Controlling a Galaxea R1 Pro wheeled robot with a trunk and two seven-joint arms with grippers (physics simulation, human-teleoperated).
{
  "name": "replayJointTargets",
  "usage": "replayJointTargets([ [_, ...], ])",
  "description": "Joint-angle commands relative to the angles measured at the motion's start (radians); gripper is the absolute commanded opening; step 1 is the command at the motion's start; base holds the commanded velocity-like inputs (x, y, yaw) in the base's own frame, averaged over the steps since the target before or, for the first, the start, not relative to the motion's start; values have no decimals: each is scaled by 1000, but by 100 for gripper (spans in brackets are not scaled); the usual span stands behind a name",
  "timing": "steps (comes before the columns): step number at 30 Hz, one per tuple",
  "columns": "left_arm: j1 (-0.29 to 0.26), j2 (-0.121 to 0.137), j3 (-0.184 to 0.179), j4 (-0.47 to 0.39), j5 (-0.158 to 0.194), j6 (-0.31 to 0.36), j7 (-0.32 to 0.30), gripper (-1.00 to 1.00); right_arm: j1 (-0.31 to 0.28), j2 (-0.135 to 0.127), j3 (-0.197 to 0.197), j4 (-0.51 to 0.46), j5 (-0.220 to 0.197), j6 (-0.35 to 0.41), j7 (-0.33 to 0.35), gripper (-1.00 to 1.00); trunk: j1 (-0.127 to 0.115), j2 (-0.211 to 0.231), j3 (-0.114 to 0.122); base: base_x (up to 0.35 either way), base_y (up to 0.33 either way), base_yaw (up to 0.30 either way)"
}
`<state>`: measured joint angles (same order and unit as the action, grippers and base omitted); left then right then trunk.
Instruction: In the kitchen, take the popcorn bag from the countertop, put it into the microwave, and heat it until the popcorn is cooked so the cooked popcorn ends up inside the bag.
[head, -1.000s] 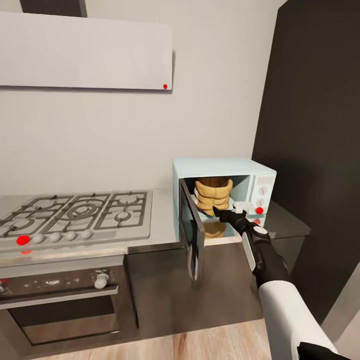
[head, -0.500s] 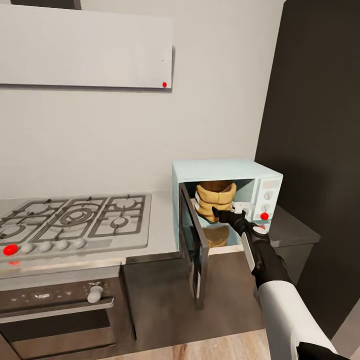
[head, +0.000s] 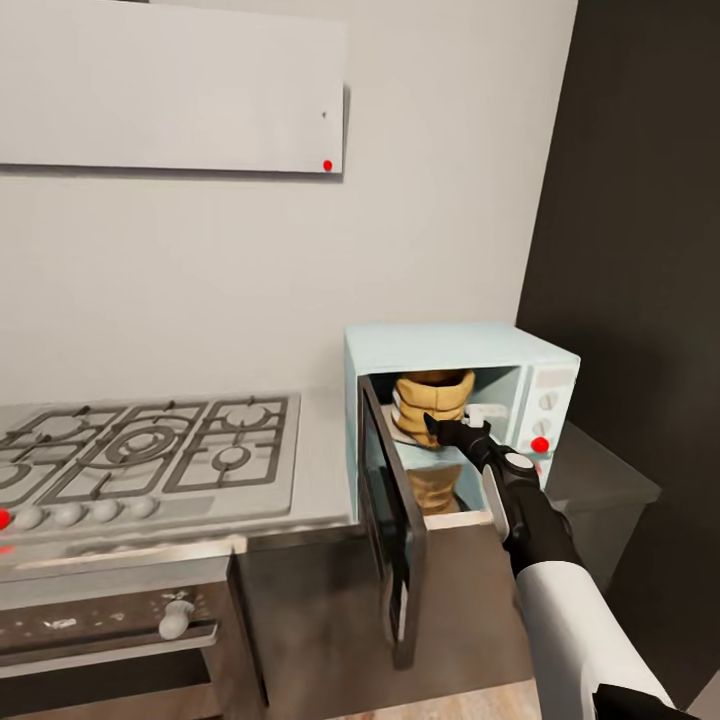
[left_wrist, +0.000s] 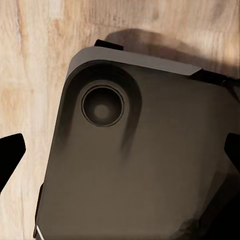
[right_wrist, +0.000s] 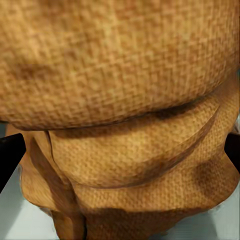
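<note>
A: Head view first — what differs from a second ago?

B: The whole picture has spread outward, so the camera has moved, not the kitchen. The gas hob (head: 150, 450) and the oven (head: 110, 625) sit further left and lower in the picture, and less of the dark wall panel (head: 640, 250) shows at right. The right gripper (head: 455, 432) stays at the mouth of the microwave (head: 450, 345), and the popcorn bag (head: 432, 405) has shifted a little inside.

A: What is the gripper doing?

B: Its dark fingers reach into the opening right at the bag's lower front. In the right wrist view the bag (right_wrist: 120, 120) fills the space between the fingertips, which peek in at both edges, so the fingers are spread around it. Whether they press on it, I cannot tell. In the left wrist view the left gripper (left_wrist: 120, 155) has its fingertips wide apart with nothing between them, over a grey part of the robot base (left_wrist: 135, 165) and the wooden floor (left_wrist: 30, 75).

A: Edges and room?

B: The microwave door (head: 392, 530) swings out toward the camera, hinged at left, just left of the right arm. The bag stands upright in the cavity, clear of the side walls. The microwave rests on the tabletop (head: 325, 450), just right of the hob.

A: And the bag?

B: Tan-brown, coarse woven texture, thick rolled rim, bulging horizontal folds.
</note>
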<state>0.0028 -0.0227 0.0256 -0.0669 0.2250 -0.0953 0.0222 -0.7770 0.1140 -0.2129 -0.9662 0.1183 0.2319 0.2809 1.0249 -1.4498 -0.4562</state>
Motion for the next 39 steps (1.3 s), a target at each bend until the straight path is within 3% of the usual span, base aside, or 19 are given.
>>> replayJointTargets([
  [1,0,0,2,-1,2,-1,2,100,-1,2,-5,-2,11,4,10,100,0,0,-1,144,0,0],
  [25,0,0,2,-2,2,-1,2,100,-1,6,-5,0,9,4,17,100,0,0,-1,66,0,0],
  [39,0,-2,2,-2,2,-1,5,100,-1,1,-5,-3,14,7,16,100,0,0,-1,-300,0,0],
])
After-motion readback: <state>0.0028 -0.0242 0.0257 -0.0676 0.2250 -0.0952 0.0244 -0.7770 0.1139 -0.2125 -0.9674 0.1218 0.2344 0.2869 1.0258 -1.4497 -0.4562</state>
